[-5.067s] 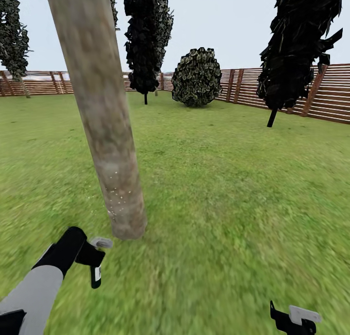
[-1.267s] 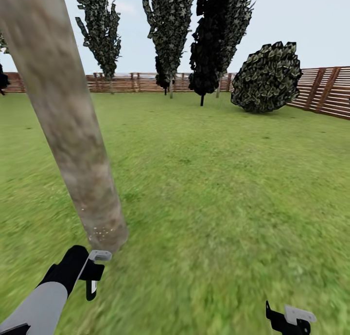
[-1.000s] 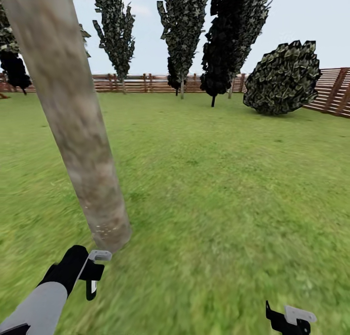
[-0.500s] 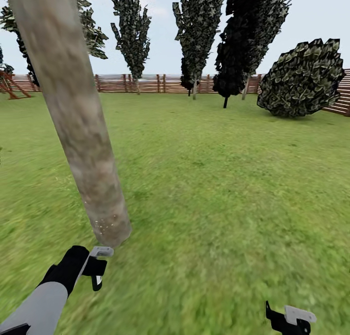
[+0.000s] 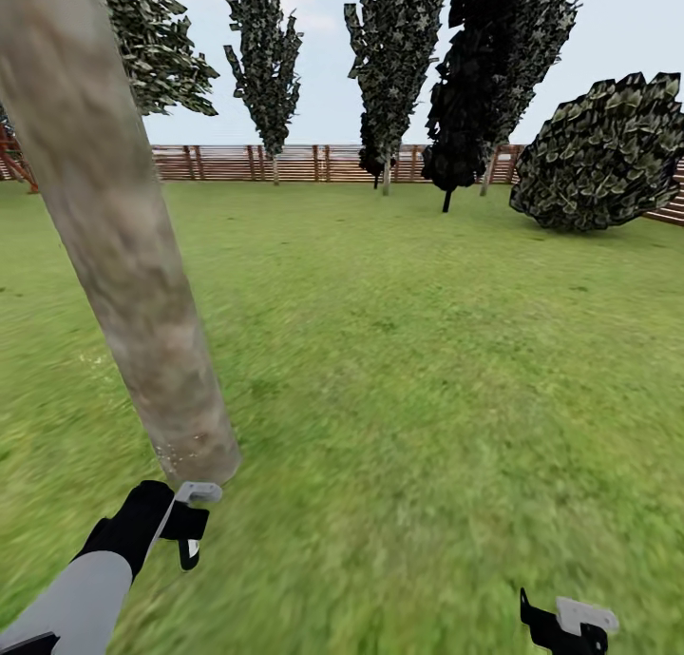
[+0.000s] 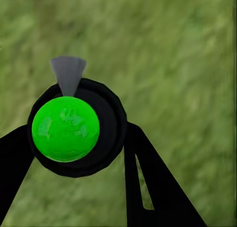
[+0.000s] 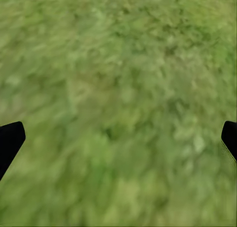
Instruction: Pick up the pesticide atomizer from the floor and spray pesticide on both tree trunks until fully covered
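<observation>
A thick mottled grey-brown tree trunk (image 5: pixel 123 246) leans across the left of the head view, with pale specks near its base (image 5: pixel 190 446). Just in front of that base my left gripper (image 5: pixel 188 529) is shut on the pesticide atomizer (image 5: pixel 189 547), a small dark bottle with a white label. In the left wrist view the atomizer (image 6: pixel 66 129) shows end-on as a dark ring with a bright green cap and a grey nozzle, held between the black fingers (image 6: pixel 148 182). My right gripper (image 5: pixel 568 625) hangs low over grass, its fingertips (image 7: pixel 11 140) wide apart and open.
Grass lawn (image 5: pixel 427 351) spreads ahead to a brown slat fence (image 5: pixel 313 163). Tall leafy trees (image 5: pixel 394 56) stand along it, beside a black-leaved tree (image 5: pixel 494 66) and a round bush (image 5: pixel 603 156) at the right.
The whole head view has swung, so the far trees and bush sit further right in the picture. My left gripper with the atomizer stays by the trunk's base.
</observation>
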Controlling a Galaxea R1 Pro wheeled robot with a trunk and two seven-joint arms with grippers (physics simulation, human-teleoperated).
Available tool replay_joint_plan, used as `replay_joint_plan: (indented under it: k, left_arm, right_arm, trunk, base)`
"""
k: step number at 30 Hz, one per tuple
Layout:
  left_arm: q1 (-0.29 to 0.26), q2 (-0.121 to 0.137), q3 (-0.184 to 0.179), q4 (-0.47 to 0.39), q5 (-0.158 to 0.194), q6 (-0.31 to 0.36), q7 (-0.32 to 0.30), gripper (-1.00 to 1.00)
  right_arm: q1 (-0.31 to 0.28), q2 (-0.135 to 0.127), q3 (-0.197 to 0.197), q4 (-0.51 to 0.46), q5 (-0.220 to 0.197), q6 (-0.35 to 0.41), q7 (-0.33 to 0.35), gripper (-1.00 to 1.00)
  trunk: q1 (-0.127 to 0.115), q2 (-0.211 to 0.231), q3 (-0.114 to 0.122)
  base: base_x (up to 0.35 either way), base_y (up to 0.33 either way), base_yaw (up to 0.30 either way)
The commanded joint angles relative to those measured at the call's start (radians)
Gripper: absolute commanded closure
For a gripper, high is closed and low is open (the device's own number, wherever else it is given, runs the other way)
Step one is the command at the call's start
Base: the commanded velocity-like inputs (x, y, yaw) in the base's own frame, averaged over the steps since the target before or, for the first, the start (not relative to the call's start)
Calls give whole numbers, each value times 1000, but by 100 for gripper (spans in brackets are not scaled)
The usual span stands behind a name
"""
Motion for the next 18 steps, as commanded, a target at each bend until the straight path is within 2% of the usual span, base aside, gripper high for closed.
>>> replay_joint_plan:
  k: [1, 3, 8, 12, 13, 14, 16, 18]
  left_arm:
    - [-1, -1, 6, -2, -11, 4, -9, 100]
    - [-1, -1, 6, -2, -11, 4, -9, 100]
    - [-1, 6, 5, -1, -11, 4, -9, 100]
    - [0, 19, 25, -1, -16, -2, -12, 100]
    - [-2, 36, 26, -3, -16, -4, -17, 100]
    - [-6, 70, 22, -4, -14, -4, -23, 100]
    - [-9, 92, 19, -6, -13, -5, -26, 100]
    - [-11, 102, 17, -7, -15, -5, -27, 100]
  right_arm:
    - [-1, 0, -3, 2, 11, -3, -7, -100]
    - [-1, 0, -3, 2, 11, -3, -7, -100]
    - [-1, 0, -3, 2, 11, -3, -7, -100]
    - [-1, 0, -5, 1, 11, -3, -9, -100]
    - [-1, 0, -5, 1, 11, -3, -9, -100]
    - [-1, 0, -5, 0, 11, -3, -9, -100]
    - [-1, 0, -5, 0, 11, -3, -9, -100]
    - [-1, 0, -4, 1, 11, -3, -9, -100]
  trunk:
    - [0, 0, -1]
    - [0, 0, -1]
    - [0, 0, -1]
    - [0, 0, -1]
    - [0, 0, -1]
    - [0, 0, -1]
    - [0, 0, -1]
    - [0, 0, -1]
  base:
    - [217, -160, 0]
    - [125, -89, 74]
    - [21, -15, 241]
    - [1, -1, 257]
    - [0, 0, 105]
    - [0, 0, 43]
    - [0, 0, 23]
    - [0, 0, 9]
